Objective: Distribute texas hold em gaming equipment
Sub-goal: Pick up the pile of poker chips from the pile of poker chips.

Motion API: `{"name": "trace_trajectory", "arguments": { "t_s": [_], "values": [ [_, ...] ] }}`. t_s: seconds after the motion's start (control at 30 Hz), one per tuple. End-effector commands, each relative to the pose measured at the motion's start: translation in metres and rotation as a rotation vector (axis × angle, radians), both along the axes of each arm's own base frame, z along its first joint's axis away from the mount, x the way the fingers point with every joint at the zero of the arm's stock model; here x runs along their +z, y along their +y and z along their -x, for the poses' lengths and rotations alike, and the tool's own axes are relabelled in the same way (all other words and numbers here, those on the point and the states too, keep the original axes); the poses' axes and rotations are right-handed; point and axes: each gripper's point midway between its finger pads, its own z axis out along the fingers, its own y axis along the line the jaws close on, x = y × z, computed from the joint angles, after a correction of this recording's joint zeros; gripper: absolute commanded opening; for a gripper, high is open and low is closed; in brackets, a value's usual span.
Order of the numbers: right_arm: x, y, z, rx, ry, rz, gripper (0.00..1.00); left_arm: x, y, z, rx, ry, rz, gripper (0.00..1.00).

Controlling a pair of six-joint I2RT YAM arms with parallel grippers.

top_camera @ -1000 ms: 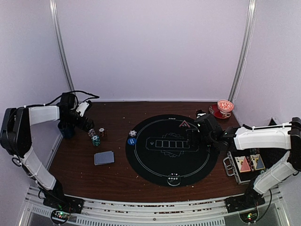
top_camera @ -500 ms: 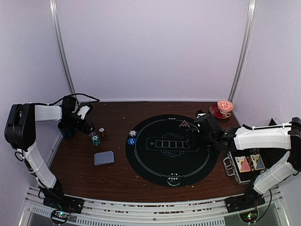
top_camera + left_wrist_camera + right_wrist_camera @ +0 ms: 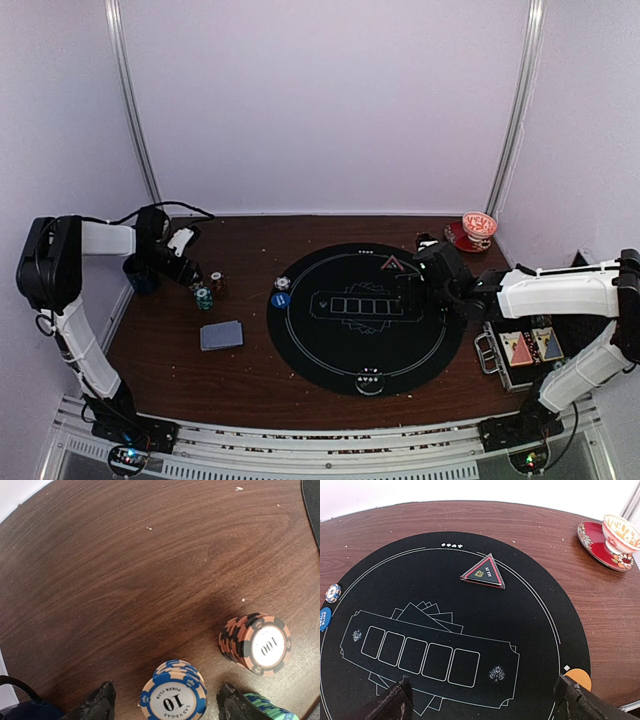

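Tools both apart: left tool low astride blue chip stack; right tool over black mat.

Smooth, plastic-looking blue poker chips stand on the wood-grain table below the left gripper; a matt black mat lies below the right gripper.

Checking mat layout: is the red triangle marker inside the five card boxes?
No, the red triangle marker lies apart, beyond the boxes.

Left fingers have narrowed — now flanking the blue chip stack.
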Motion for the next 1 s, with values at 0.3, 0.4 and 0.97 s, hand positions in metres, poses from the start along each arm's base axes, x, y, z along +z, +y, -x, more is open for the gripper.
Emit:
{"name": "trace_trajectory", "arguments": {
  "t_s": [0.3, 0.4, 0.97],
  "values": [
    [0.0088, 0.0025, -0.0020, -0.006, -0.022, 0.005, 1.00, -0.0009, -0.0008, -0.0103, -0.008, -0.017, 0.005, 0.65],
    [0.0088, 0.0025, -0.0021, -0.006, -0.021, 0.005, 1.00, -0.0014, -0.0008, -0.0096, -0.008, -0.014, 0.006, 0.61],
    [0.0104, 0.0016, -0.0020, -0.010, -0.026, 0.008, 1.00, 0.0045, -0.0022, -0.0064, -0.011, -0.023, 0.017, 0.39]
  ]
}}
